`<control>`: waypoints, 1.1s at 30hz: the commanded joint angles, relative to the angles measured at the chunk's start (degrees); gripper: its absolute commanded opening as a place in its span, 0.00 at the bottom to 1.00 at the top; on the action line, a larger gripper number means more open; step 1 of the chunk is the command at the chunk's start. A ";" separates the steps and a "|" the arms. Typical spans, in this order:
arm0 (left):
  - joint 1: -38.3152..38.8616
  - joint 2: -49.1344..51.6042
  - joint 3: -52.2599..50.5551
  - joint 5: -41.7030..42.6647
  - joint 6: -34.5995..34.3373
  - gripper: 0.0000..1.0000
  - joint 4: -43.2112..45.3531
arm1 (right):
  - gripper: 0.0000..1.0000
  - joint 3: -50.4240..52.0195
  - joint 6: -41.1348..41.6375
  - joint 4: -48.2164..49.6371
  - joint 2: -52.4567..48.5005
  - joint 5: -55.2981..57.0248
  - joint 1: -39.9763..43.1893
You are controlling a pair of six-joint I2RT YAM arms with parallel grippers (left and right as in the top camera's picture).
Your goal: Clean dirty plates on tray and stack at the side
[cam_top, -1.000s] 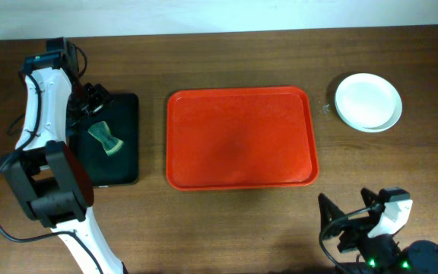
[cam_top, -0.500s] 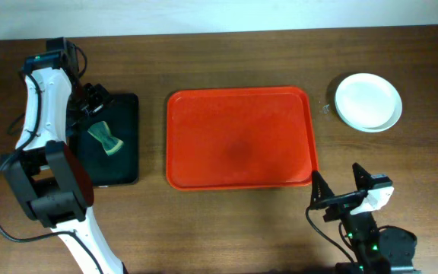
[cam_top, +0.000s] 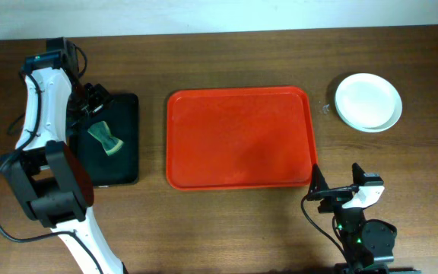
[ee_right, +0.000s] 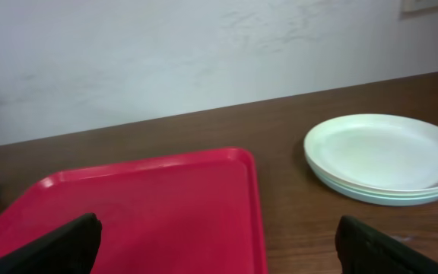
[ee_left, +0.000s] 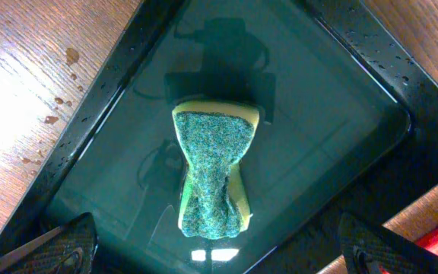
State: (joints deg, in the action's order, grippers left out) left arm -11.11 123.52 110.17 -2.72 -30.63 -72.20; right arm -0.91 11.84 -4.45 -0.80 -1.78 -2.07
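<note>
The red tray (cam_top: 240, 138) lies bare in the middle of the table; it also shows in the right wrist view (ee_right: 150, 213). The plates (cam_top: 368, 101) sit stacked on the table at the far right, white on top with pale mint rims beneath (ee_right: 386, 160). My left gripper (ee_left: 211, 247) is open and empty, hovering above a green-and-yellow sponge (ee_left: 215, 171) that lies in the black tray (ee_left: 341, 99). My right gripper (cam_top: 337, 190) is open and empty near the table's front edge, just off the red tray's front right corner; its fingertips (ee_right: 219, 240) frame the tray's right rim.
The black tray (cam_top: 120, 164) with the sponge (cam_top: 106, 138) lies left of the red tray. Water drops dot the wood beside it (ee_left: 55, 103). A pale wall stands behind the table (ee_right: 204, 53).
My right arm has moved away from the front edge and come down lower, its gripper shifting left and toward the red tray's corner. The left arm, sponge and plates have not moved.
</note>
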 commanded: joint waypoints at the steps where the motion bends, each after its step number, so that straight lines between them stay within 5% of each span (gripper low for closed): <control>1: 0.09 -0.98 0.68 0.42 0.70 0.99 -0.07 | 0.99 0.59 -3.06 -0.20 0.61 2.49 -0.44; 33: 0.09 -0.98 0.68 0.42 0.70 0.99 -0.07 | 0.99 0.59 -3.23 -0.02 0.59 1.20 1.22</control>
State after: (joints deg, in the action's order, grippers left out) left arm -11.11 123.52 110.17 -2.72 -30.65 -72.18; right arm -0.89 8.43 -4.58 -0.80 -0.45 -1.17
